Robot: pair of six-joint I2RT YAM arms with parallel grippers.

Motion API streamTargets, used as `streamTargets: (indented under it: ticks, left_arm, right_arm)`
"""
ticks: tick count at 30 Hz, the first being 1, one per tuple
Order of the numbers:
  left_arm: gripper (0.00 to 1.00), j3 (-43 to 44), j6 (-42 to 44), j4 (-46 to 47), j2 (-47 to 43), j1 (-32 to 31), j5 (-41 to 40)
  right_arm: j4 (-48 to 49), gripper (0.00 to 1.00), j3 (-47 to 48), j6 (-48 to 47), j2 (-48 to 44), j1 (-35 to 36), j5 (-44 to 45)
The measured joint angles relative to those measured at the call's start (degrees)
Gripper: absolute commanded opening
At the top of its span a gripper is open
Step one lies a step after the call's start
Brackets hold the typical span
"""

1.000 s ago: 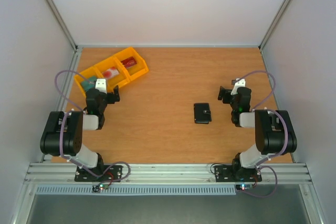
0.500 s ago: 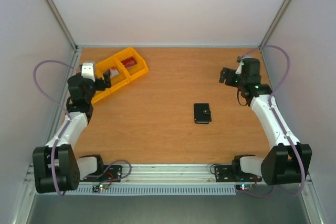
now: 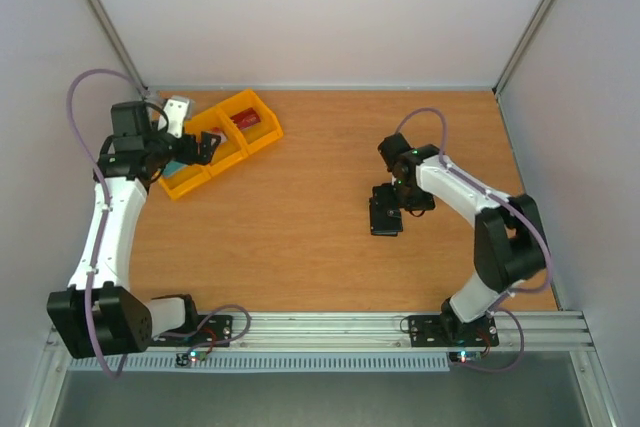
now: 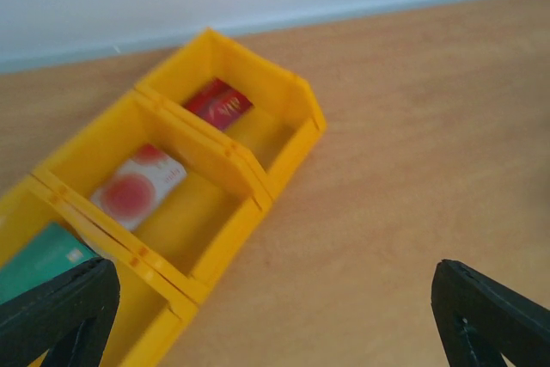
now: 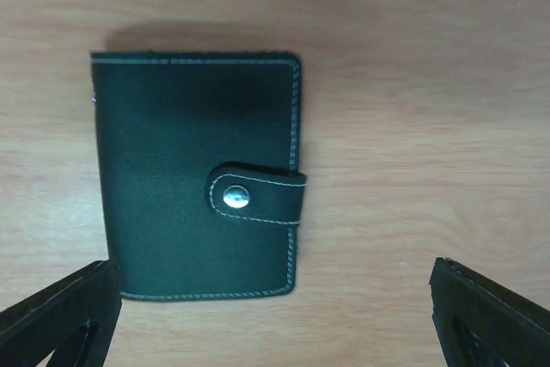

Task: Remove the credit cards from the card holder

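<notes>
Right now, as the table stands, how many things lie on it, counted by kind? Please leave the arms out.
yellow bins: 3
cards, one in each bin: 3
black wallet, closed: 1
Total: 7

Open table [image 5: 430,83] surrounds the card holder [image 5: 193,178]; yellow bins [image 4: 249,182] seemingly well apart.
</notes>
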Motion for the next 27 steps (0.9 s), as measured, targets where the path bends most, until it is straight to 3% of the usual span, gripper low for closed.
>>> streamTargets:
  ticks: [6,11,21,27]
  left_arm:
    - [0.99,-1.64,1.25,-5.64,-0.96,-0.04,6.08]
    - [0.99,-2.40,0.96,-5.90,-1.77,-0.61,10.58]
    - [0.99,-2.38,0.76,-7.02,-2.51,-1.38,12.72]
    - [0.99,-1.57,0.83,-10.84,-2.49,-2.25,13.27]
  right_arm:
    - [1.86,0.96,-0.35,-0.24,9.03,0.02,-5.29]
    - [3.43,0.82,0.39,-0.79,13.29,0.00,-7.74]
    - [3.08,0.24,0.90,-1.70,13.09,-0.66,-8.39]
    - [3.74,0.08,0.94,-1.70,11.58,-0.72,-11.47]
